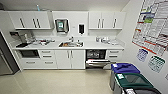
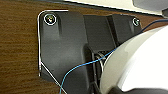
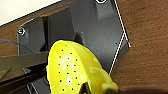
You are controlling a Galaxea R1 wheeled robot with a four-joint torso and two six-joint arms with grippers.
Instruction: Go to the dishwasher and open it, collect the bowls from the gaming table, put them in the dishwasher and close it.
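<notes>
The dishwasher (image 1: 96,59) stands open under the white counter, right of the sink, with its steel door (image 1: 97,63) dropped down and a dark rack space showing above it. In the left wrist view a white bowl (image 2: 140,62) hangs close to the camera above the robot's dark plate, with my left gripper (image 2: 125,90) shut on its rim. A yellow bowl (image 3: 70,67) dotted with small holes fills the middle of the right wrist view, and my right gripper (image 3: 100,88) is shut on its edge. The gaming table is out of view.
A blue-lidded bin (image 1: 124,68) and a green-lidded bin (image 1: 133,81) stand along the right wall, just right of the open door. The sink (image 1: 71,44) sits mid-counter. A steel fridge (image 1: 5,58) is at the left. Pale floor (image 1: 57,81) lies ahead.
</notes>
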